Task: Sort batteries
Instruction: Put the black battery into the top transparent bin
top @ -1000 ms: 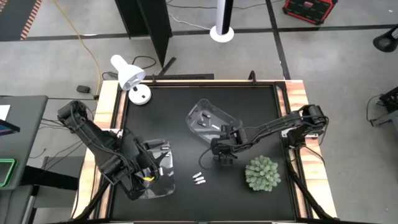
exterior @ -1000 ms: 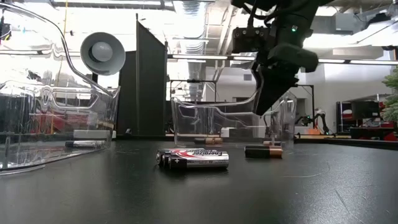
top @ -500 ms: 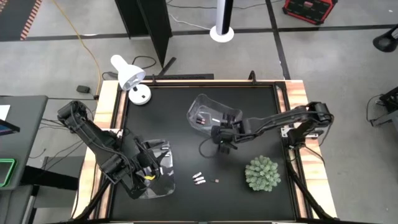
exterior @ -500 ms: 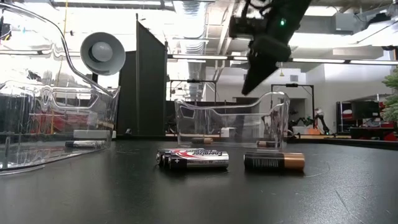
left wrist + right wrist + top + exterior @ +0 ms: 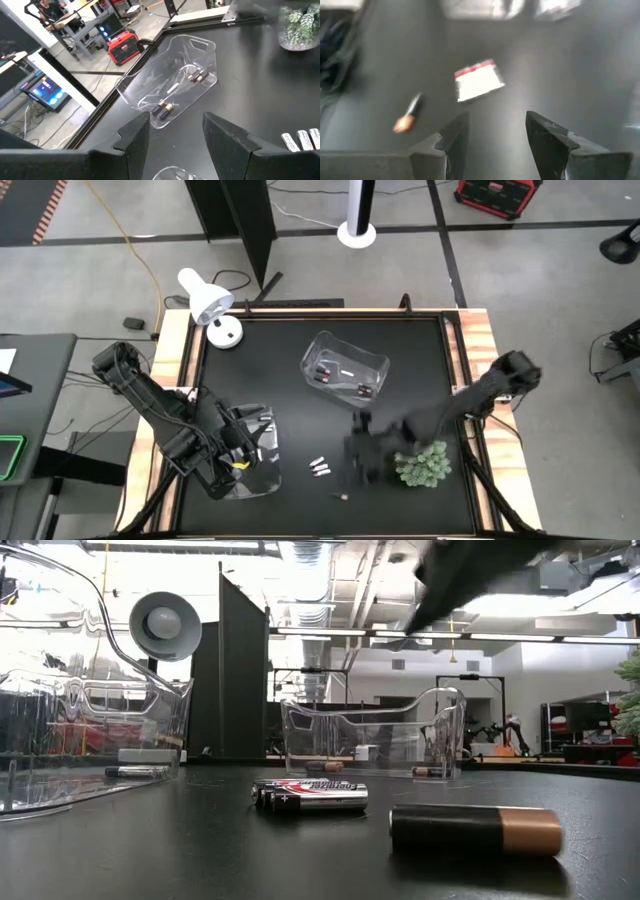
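Three silvery-white batteries (image 5: 320, 468) lie side by side on the black table, also in the low view (image 5: 310, 796) and the right wrist view (image 5: 479, 82). A dark battery with a copper end (image 5: 343, 496) lies alone near the table's near edge, large in the low view (image 5: 475, 830). More dark batteries lie in the far clear bin (image 5: 345, 367). My right gripper (image 5: 492, 135) is open and blurred, hovering above the table (image 5: 362, 452) right of the silvery group, touching nothing. My left gripper (image 5: 175, 135) is open over the near-left clear bin (image 5: 250, 455).
A green potted plant (image 5: 422, 460) stands close beside the right arm near the table's right side. A white desk lamp (image 5: 210, 305) sits at the far left corner. The near-left bin's wall (image 5: 80, 720) fills the low view's left.
My right gripper has drawn back from the far bin and swung quickly toward the table's near edge, ending beside the plant. The lone dark battery has rolled along the table toward the near edge. The silvery batteries and the left arm have stayed put.
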Robot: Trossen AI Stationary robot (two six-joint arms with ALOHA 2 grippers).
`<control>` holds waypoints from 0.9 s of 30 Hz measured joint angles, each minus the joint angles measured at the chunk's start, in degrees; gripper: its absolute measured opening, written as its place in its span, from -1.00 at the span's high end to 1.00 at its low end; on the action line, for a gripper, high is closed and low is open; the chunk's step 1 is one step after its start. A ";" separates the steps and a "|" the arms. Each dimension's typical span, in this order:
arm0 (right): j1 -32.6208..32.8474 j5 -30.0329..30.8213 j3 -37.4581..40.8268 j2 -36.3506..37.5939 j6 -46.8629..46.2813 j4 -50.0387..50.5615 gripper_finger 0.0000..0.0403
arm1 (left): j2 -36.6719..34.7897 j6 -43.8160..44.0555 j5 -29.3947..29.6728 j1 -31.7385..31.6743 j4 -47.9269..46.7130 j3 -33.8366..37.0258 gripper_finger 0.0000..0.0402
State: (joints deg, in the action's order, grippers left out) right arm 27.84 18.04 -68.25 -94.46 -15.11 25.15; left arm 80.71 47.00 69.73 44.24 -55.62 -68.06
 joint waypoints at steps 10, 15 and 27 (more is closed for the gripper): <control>13.47 1.97 -7.42 -19.99 -12.60 -7.81 -0.03 | 0.00 0.33 -0.24 -2.75 -0.27 0.00 0.12; 13.82 2.67 -17.31 -30.49 -11.26 -2.13 -0.03 | 0.00 3.04 -2.24 -3.16 -0.21 0.00 0.12; 14.73 9.59 -23.68 -32.71 -13.36 8.84 -0.03 | 9.91 4.21 -8.66 -4.50 0.51 0.01 0.12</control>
State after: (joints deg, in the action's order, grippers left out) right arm 42.57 27.63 -91.93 -127.17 -28.47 33.99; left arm 90.62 51.20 61.07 39.74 -55.11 -68.05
